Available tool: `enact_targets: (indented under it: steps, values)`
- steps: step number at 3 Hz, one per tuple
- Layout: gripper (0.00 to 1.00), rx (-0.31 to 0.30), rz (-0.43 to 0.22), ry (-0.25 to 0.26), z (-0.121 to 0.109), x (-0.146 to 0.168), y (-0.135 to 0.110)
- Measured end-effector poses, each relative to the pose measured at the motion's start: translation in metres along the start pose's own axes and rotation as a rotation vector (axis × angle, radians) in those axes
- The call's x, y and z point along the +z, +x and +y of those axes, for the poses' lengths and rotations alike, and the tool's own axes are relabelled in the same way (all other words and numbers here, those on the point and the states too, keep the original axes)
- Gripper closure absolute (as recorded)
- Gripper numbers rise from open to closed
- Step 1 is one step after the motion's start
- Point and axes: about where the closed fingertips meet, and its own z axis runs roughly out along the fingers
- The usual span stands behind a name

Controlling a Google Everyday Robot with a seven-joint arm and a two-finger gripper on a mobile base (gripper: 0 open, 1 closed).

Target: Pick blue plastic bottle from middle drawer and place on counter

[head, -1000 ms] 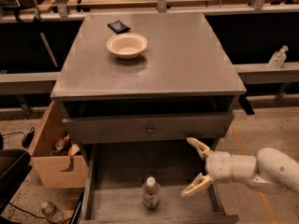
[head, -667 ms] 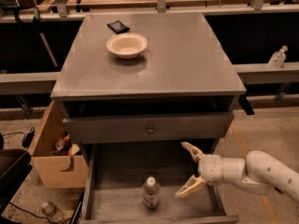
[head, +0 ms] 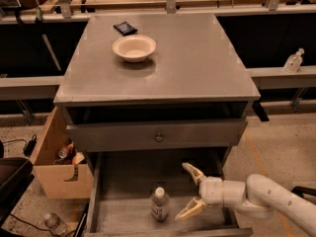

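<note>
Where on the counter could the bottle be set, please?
The counter is bare right of the bowl and along its front edge; the back-left corner is crowded by bowl and dark packet. The open gripper is over the middle drawer, right of the bottle.

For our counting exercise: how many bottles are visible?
3: blue plastic bottle in the middle drawer by the open hand; pump bottle on the right ledge; floor bottle lower left. Cardboard box may hide more.
</note>
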Motion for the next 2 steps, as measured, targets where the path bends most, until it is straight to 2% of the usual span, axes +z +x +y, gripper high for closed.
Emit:
enact_targets:
  steps: [1,2]
  values:
    - [0.0,-0.004,-0.027,-0.039,0.01,0.026,0.003]
    - [0.0,-0.007,-0.023,-0.074,0.013,0.05,0.004]
